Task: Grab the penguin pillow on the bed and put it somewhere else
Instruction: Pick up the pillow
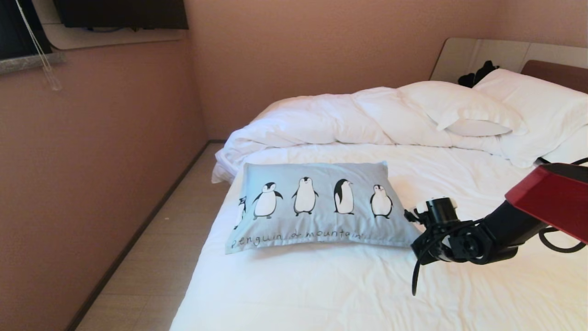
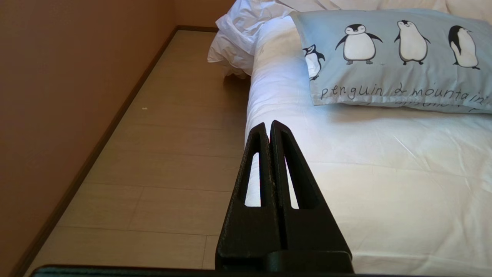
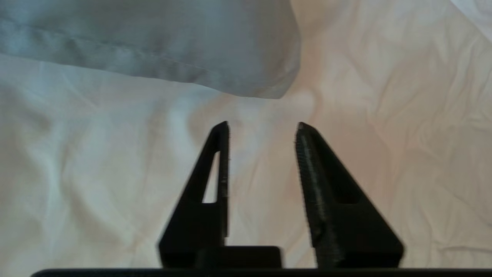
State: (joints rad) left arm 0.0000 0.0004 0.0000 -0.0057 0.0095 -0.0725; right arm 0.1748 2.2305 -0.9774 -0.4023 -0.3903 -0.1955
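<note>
Head view: high, facing the white-sheeted bed toward twelve o'clock. Wrist views: low and close; all three share the light blue penguin-printed pillow.

Right end effector tips hidden behind the wrist in head view. Penguin pillow ahead of it is cropped and blurred, print unseen. Black bundle far beyond it: unidentifiable.

Bedroom: bed, bunched duvet, white pillows, headboard.
</note>
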